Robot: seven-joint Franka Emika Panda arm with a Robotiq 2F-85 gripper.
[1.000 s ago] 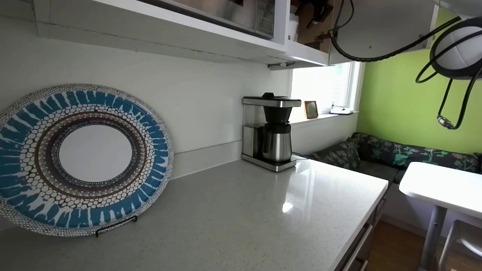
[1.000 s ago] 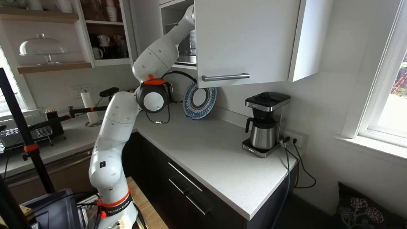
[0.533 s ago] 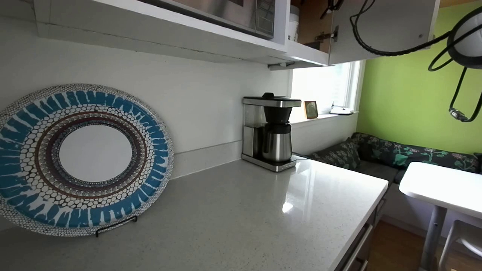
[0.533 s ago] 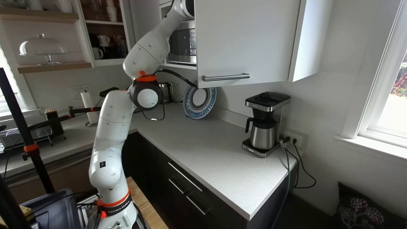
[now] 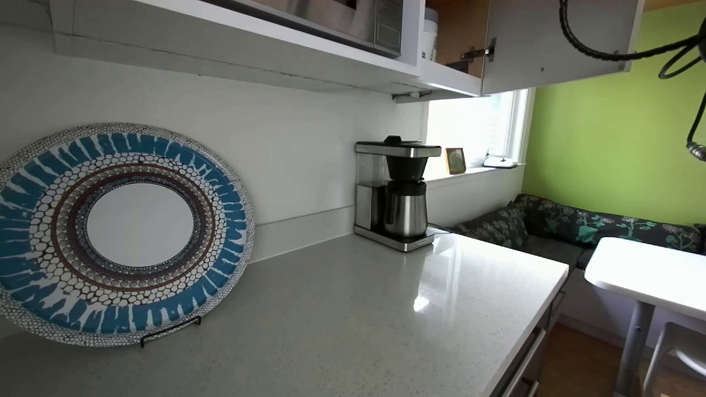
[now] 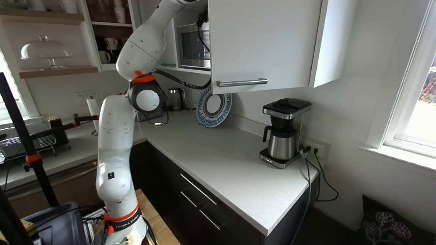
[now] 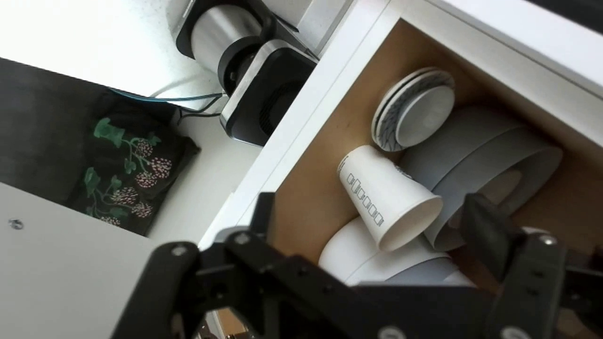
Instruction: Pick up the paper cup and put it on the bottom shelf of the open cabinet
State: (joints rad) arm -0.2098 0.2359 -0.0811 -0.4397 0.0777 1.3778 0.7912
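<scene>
The paper cup (image 7: pixel 377 188) is white and tapered with dark print. In the wrist view it stands upright, mouth up, on the brown bottom shelf (image 7: pixel 301 212) near the front edge of the open cabinet (image 7: pixel 315 103), among bowls. My gripper (image 7: pixel 377 221) is open in the wrist view, its fingers wide apart with nothing held; the cup shows beyond the gap, apart from both fingers. In an exterior view the cabinet's brown inside (image 5: pixel 460 27) shows at the top, but the cup is out of sight. The gripper cannot be made out clearly in either exterior view.
The cabinet door (image 6: pixel 265 41) stands open and hides part of the arm. Grey bowls (image 7: pixel 471 146), white bowls (image 7: pixel 348 249) and small stacked dishes (image 7: pixel 424 110) crowd the cup. A coffee maker (image 5: pixel 394 193) and a decorated plate (image 5: pixel 138 309) stand on the counter (image 5: pixel 331 309).
The arm has drawn back and up, away from the cabinet. The dark gripper parts seen in the cabinet opening a second ago have left that exterior view.
</scene>
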